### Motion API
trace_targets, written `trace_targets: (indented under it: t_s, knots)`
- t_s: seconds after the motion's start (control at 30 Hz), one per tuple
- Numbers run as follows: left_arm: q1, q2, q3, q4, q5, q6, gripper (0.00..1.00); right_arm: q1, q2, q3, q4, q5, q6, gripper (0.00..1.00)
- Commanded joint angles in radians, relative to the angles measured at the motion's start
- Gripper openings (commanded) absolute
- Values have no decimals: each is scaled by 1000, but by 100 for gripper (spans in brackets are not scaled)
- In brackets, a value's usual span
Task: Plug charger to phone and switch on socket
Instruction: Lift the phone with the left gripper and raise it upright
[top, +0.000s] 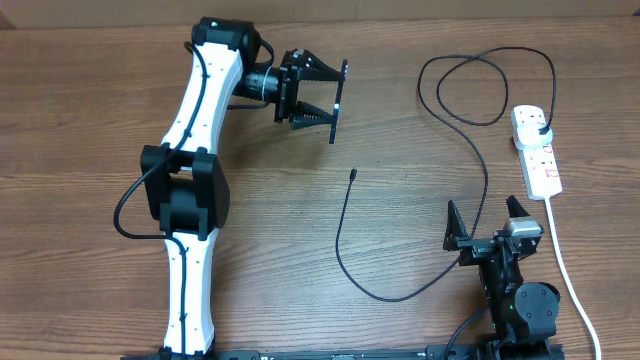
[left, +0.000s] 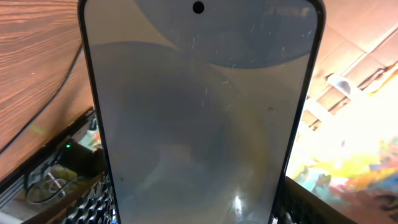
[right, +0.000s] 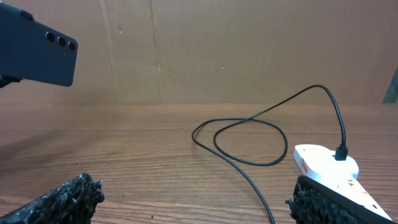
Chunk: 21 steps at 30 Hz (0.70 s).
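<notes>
Phone (left: 199, 112) fills the left wrist view, clamped in the left gripper (top: 335, 98) and raised off the table (top: 80, 100), probably to expose its port. Right gripper (top: 487, 225) stands wide and empty near the socket (top: 537, 150), likely poised for the charger (top: 354, 176), whose tip lies loose between the arms, with the plug already seated. Count: one phone, one charger, one socket, two grippers.
</notes>
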Motion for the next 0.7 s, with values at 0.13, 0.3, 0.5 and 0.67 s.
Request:
trace_targets:
  t_s: [0.13,0.3,0.5,0.67]
  knots:
    - [25,-5,26,-3,93,-8,70,-3,-8,-11,8,6,3,100]
    - [29,-5,26,-3,93,-30,70,-3,-8,-11,8,6,3,100]
    - [29,-5,26,-3,93,-75,70,-3,-8,-11,8,6,3,100]
    - [30,-5,26,-3,93,-79,70,-3,-8,-11,8,6,3,100]
